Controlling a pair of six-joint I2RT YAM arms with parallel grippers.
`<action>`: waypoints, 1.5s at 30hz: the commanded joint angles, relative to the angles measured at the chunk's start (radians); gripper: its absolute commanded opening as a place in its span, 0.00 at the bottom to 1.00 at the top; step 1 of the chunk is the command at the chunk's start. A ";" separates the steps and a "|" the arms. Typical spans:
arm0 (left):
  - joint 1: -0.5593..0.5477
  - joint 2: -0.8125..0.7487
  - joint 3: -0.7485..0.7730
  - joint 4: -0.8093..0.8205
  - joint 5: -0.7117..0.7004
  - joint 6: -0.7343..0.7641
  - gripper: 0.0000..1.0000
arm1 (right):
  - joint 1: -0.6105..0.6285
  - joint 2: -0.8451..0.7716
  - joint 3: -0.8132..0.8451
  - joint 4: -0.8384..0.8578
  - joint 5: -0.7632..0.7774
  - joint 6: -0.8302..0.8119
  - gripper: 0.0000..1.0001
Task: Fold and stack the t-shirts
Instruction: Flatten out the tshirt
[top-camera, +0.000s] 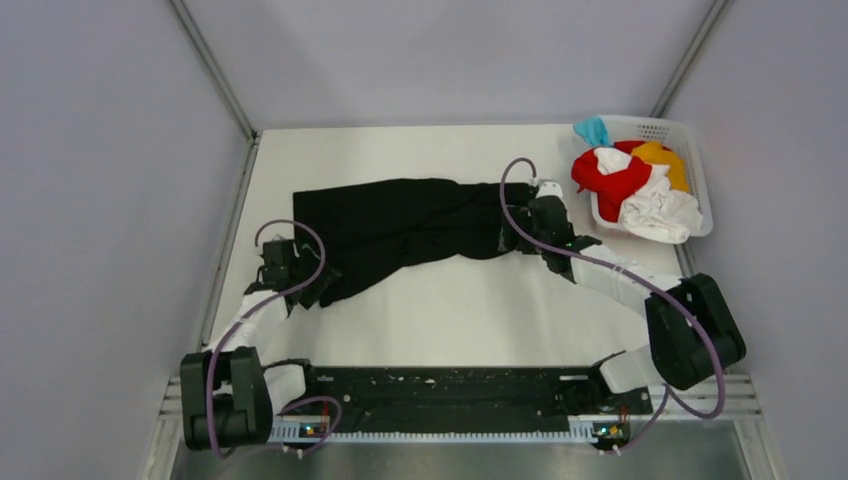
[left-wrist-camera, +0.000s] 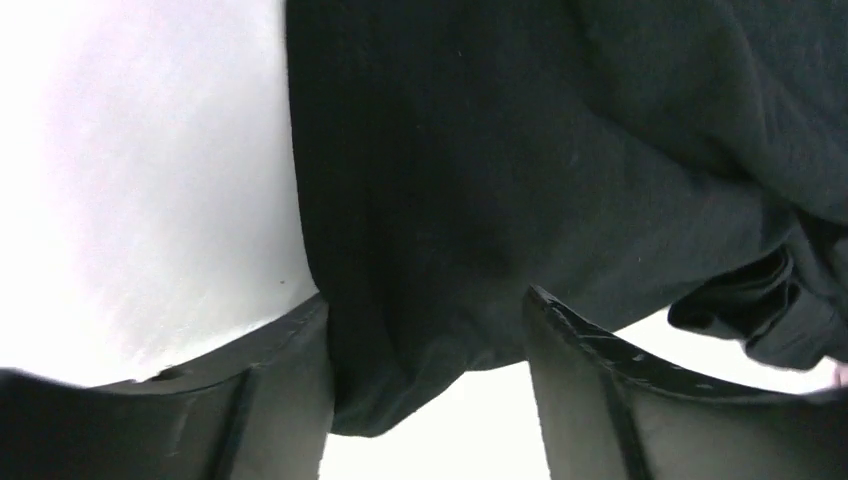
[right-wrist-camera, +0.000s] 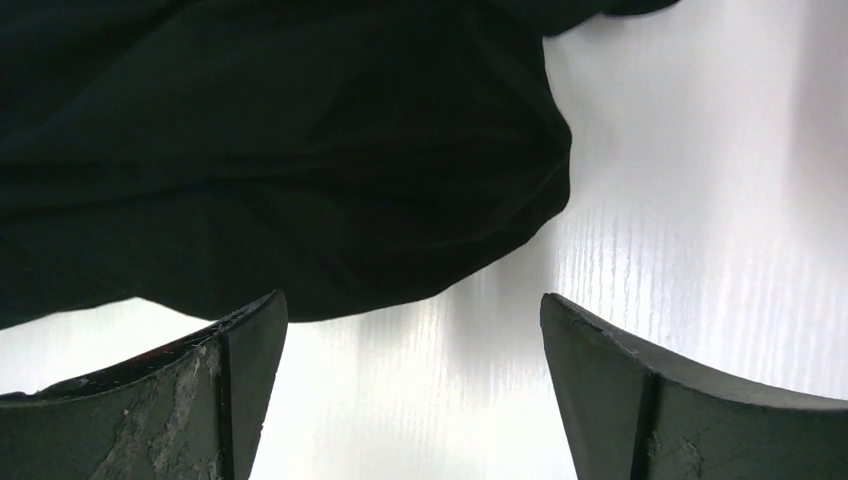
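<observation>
Rumpled, seemingly soft black t-shirt (top-camera: 400, 225)

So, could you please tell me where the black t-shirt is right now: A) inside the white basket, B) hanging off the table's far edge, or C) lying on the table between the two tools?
C: the black t-shirt lies spread on the table, with the left tool at its near-left end and the right tool at its right end, apart from the basket.

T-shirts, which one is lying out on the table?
The big black t-shirt. It is spread on the table, while the red, white, orange-yellow and light blue ones are piled in the basket.
</observation>
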 joint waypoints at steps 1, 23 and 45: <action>-0.006 0.061 -0.063 0.069 0.116 -0.032 0.52 | -0.003 0.092 0.000 0.130 0.015 0.039 0.93; -0.010 -0.485 0.216 -0.033 0.192 -0.008 0.00 | -0.003 -0.197 0.095 0.068 -0.014 -0.022 0.00; -0.010 -0.392 0.819 -0.115 -0.006 0.050 0.00 | -0.003 -0.426 0.814 -0.281 0.060 -0.266 0.00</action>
